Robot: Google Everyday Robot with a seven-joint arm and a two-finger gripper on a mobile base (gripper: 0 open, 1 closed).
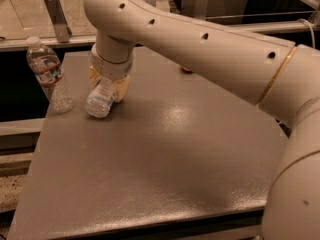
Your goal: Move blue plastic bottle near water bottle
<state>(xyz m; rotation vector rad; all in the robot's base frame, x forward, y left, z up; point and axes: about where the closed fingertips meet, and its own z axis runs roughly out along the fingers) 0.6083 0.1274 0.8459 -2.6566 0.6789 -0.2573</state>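
Observation:
The water bottle (49, 76) stands upright at the table's far left edge, clear and ribbed, with a white cap and a red-banded label. The blue plastic bottle (99, 101) lies tilted on its side just right of it, its rounded bottom end toward me, a small gap between the two. My gripper (108, 87) hangs under the big white arm, straight over the blue bottle, with yellowish fingers on either side of its upper part. Most of the blue bottle's label and its cap are hidden by the gripper.
The grey table (150, 159) has its left edge close behind the water bottle. A small orange-brown thing (187, 69) peeks out from under the arm at the back. A metal bracket (56, 16) stands behind the table on the far ledge.

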